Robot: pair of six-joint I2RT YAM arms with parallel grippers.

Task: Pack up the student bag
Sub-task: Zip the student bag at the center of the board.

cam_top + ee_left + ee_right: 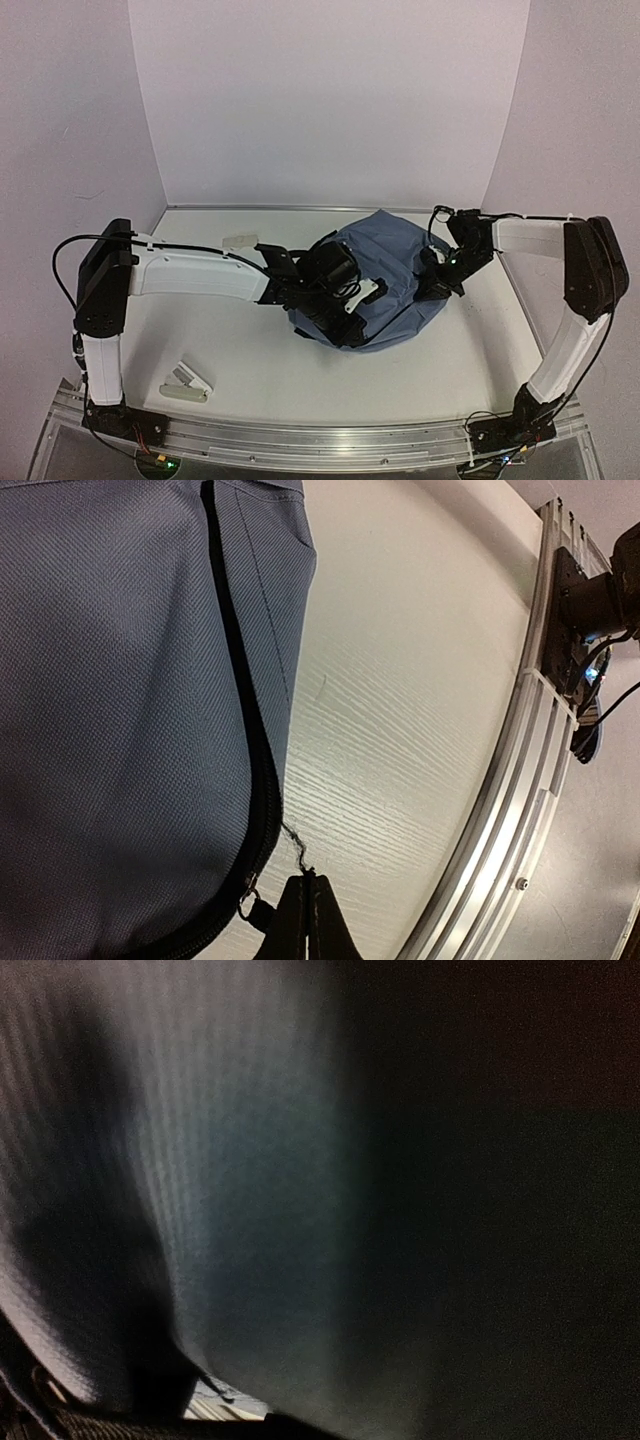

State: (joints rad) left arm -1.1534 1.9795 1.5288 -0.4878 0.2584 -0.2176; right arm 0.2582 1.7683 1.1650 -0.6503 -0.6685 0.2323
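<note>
Top external view showed the backpack lying on the table, right of centre, between my arms. On the left wrist view, my left gripper had its jaws pinched shut on a thin dark thread trailing from the zipper. My right gripper sat against the backpack's right edge. Fabric filled its camera, so I couldn't tell how its jaws stood.

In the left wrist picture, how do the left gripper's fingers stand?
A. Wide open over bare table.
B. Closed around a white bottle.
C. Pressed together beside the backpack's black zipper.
C: the left gripper shows no gap between its fingers, just beside the black zipper of the student bag, and a thin dark thread reaches their tips.
</note>
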